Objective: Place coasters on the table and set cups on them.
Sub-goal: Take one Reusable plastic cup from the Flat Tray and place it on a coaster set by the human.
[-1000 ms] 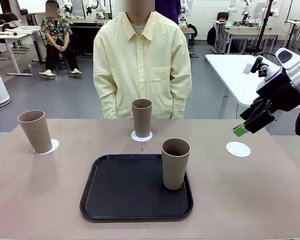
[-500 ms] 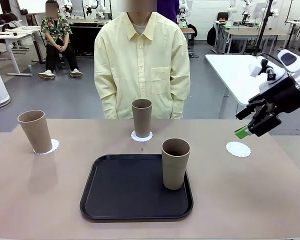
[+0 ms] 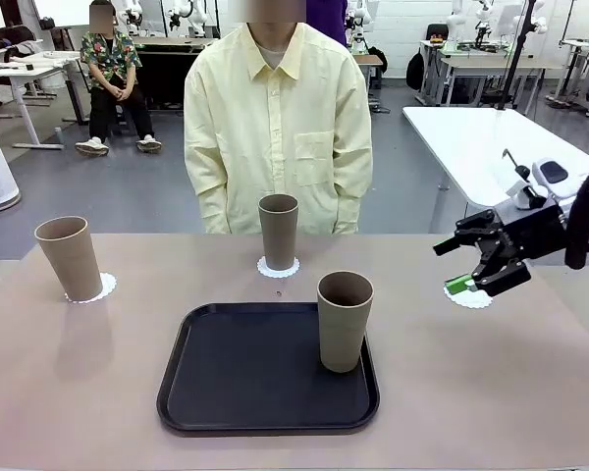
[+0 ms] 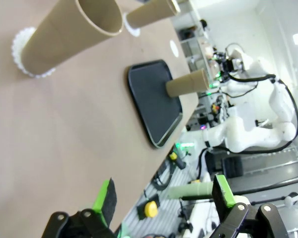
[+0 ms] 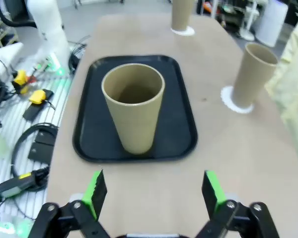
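Two cups (image 3: 69, 257) (image 3: 279, 230) stand on coasters (image 3: 278, 267); a third (image 3: 345, 320) stands apart.

A tray (image 3: 245, 378) is lying mid-table (image 3: 530, 392), with one cup (image 3: 345, 321) standing in its right part. Behind it, a second cup (image 3: 278, 232) is sitting on a coaster (image 3: 278, 267). At far left, a third cup (image 3: 69, 258) is sitting on its coaster (image 3: 102, 288). A bare coaster (image 3: 468, 296) is lying at right.

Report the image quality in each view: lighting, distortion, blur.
Front view: even overhead light, sharp, faint shadows beside the cups. Left wrist view: rolled sideways, wide-angle stretch on the nearest cup, bright background. Right wrist view: tray sharp, green pads slightly soft.
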You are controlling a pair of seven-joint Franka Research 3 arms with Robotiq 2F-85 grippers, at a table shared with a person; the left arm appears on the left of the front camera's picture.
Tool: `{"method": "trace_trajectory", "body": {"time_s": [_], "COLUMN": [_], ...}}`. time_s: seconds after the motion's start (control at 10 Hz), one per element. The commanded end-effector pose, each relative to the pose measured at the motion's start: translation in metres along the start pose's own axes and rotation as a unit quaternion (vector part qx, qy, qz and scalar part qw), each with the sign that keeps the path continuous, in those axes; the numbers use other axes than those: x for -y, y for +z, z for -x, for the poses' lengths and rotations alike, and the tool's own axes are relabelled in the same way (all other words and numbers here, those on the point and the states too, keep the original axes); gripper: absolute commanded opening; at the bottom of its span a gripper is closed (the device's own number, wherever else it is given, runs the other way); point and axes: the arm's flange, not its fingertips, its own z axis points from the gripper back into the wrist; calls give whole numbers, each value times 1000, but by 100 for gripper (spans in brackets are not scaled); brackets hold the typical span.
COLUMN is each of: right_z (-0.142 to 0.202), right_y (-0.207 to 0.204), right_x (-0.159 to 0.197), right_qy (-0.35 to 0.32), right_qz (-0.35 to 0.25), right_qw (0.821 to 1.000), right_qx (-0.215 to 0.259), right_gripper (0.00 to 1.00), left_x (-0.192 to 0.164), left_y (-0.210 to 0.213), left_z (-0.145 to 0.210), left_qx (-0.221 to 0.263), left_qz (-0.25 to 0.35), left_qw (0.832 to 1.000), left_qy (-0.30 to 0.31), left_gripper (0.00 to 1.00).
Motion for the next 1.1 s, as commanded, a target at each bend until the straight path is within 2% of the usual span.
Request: {"method": "trace_trajectory", "body": {"time_s": [0.0, 0.2, 0.3, 0.7, 1.0], "right_z": [21, 32, 23, 28, 40], "right_y": [-18, -37, -23, -26, -51], "right_x": [13, 11, 2, 3, 7], "right_qy": [-10, -7, -14, -16, -4], "right_qz": [-45, -24, -40, -45, -82], "right_qw": [999, 1000, 999, 999, 992], "right_qx": [24, 2, 26, 15, 91], "right_gripper": [100, 100, 100, 100, 100], "left_x": [2, 2, 2, 2, 2], "left_y": [0, 0, 0, 0, 0], "left_z": [0, 0, 0, 0, 0], "left_qx": [-2, -2, -2, -2, -2], "left_qz": [-1, -1, -1, -1, -1], "left_qw": [1000, 1000, 1000, 1000, 1000], "left_qy": [-1, -1, -1, -1, -1], "left_gripper": [100, 100, 100, 100, 100]}}
